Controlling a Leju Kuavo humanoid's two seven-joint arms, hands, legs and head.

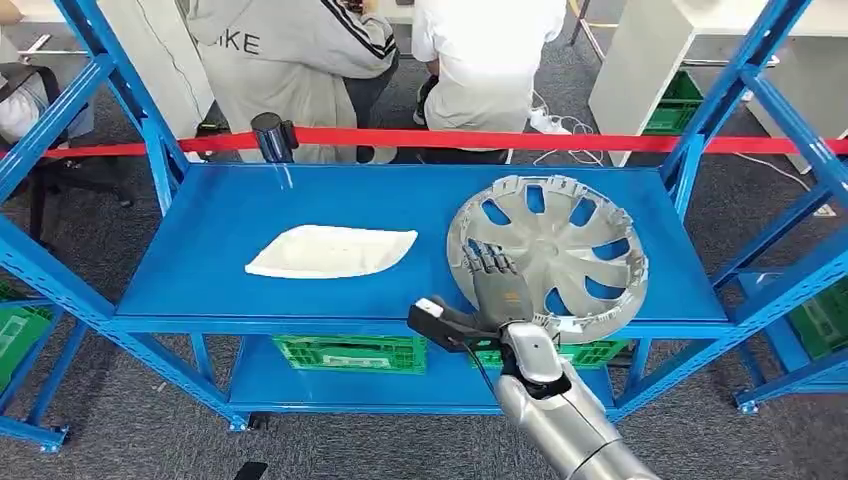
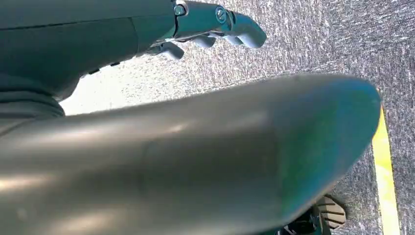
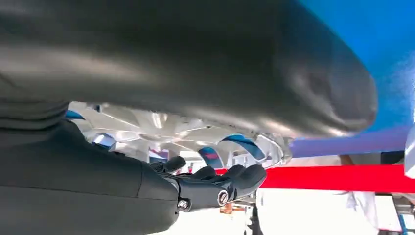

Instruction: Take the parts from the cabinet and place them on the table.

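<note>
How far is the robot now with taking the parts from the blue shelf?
Nothing looks moved yet: the white part and the silver wheel cover both lie on the blue shelf. In hand: the right hand hovers open over the wheel cover, fingers past its near edge, holding nothing. The left hand hangs free over the floor. Both parts remain to carry.

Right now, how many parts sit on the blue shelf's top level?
2: a white tray-like part left of centre, and a silver wheel cover on the right, under the right hand.
</note>
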